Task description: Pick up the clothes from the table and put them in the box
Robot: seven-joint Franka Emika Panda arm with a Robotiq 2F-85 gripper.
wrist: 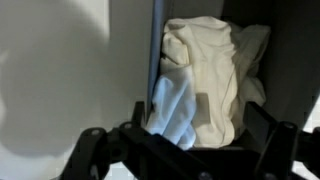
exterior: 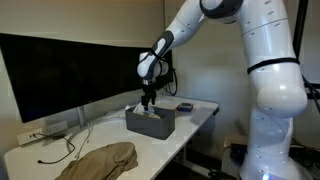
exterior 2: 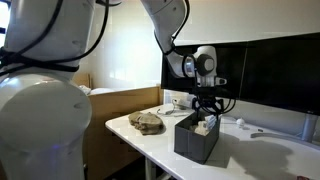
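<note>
Gripper (exterior: 148,100) hangs right over the box (exterior: 152,125), jaws spread wide, nothing held. White garment (exterior: 147,114) is bunched inside the box directly under the fingertips. Neither exterior view shows a clear gap between them, so contact can't be told. In the wrist view the same white garment (wrist: 205,80) is crumpled and fills mid-frame, with the dark fingers (wrist: 92,148) at either side of the bottom edge and the cloth framed between them. Tan garment (exterior: 100,160) lies loosely spread on the table (exterior: 200,108), outside the box, well apart from the gripper, toward the table end, in front of the monitor (exterior: 60,75). It also shows in an exterior view (exterior 2: 148,122), beside the box (exterior 2: 197,140).
</note>
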